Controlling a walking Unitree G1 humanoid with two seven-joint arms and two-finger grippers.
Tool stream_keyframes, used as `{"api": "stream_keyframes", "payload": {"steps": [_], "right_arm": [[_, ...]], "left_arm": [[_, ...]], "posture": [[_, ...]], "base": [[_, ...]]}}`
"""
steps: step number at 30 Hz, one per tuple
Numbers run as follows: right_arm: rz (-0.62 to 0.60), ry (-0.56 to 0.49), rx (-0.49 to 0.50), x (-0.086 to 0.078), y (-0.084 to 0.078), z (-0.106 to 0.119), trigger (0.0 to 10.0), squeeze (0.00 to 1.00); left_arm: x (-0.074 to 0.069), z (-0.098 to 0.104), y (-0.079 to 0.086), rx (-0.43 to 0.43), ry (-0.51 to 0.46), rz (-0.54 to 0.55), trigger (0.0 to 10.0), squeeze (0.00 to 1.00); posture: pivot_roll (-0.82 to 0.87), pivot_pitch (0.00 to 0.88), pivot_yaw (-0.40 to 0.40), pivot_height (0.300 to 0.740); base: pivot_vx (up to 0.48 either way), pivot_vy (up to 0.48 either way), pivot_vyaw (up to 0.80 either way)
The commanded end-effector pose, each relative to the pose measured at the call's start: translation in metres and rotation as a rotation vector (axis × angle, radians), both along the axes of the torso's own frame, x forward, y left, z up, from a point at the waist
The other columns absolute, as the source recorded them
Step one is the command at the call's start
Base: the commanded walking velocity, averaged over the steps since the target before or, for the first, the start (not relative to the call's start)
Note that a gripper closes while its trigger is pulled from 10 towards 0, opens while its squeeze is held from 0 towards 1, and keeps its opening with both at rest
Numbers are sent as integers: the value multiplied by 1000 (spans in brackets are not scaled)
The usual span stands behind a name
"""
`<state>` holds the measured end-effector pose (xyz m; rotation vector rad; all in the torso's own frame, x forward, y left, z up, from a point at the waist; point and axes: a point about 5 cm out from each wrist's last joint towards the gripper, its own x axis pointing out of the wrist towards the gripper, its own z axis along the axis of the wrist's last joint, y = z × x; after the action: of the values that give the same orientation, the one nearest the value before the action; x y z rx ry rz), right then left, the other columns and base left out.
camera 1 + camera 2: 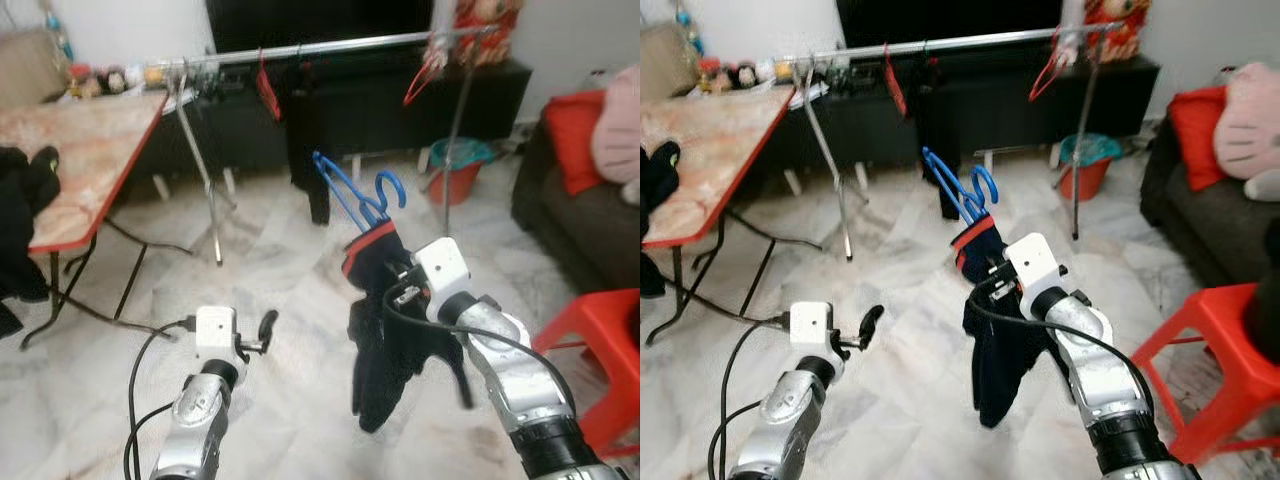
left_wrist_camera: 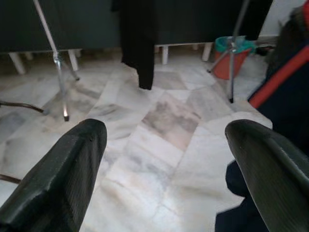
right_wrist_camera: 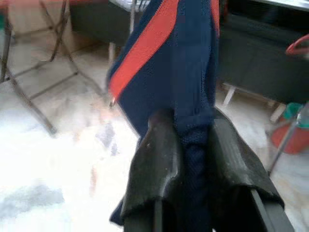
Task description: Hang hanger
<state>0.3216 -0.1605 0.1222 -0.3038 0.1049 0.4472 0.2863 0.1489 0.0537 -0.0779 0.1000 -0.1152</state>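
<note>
A blue hanger [image 1: 352,198] carries a dark navy garment [image 1: 385,340] with a red collar band. My right gripper [image 3: 189,145] is shut on the garment and hanger, holding them up in mid-air over the floor. The hook of the hanger [image 1: 983,186] points up and away. A silver clothes rail [image 1: 330,46] runs across the back, with red hangers [image 1: 268,90] and a black garment [image 1: 305,140] on it. My left gripper [image 2: 164,159] stands open, high over the marble floor, to the left of the held garment.
A folding table with a red edge [image 1: 90,150] stands at the left with dark clothes [image 1: 22,210] on it. A red stool [image 1: 600,350] is at the right, a dark sofa [image 1: 580,220] behind it. An orange bucket [image 1: 458,170] sits by the rail's right leg.
</note>
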Motion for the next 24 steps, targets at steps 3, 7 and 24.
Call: {"api": "stream_keyframes", "payload": {"steps": [3,7,24], "right_arm": [[29,-45,3,4,5,12,10000,0],[42,-42,-6,4,5,12,10000,0],[421,69,-145,-15,7,7,10000,0]], "left_arm": [[-1,-2,5,12,20,15,10000,0],[-1,-2,4,8,20,9,10000,0],[23,12,-6,123,44,-323,10000,0]], "posture": [[-223,0,56,740],[-224,0,55,740],[-215,0,29,740]], "base": [[0,0,0],[0,0,0],[0,0,0]]}}
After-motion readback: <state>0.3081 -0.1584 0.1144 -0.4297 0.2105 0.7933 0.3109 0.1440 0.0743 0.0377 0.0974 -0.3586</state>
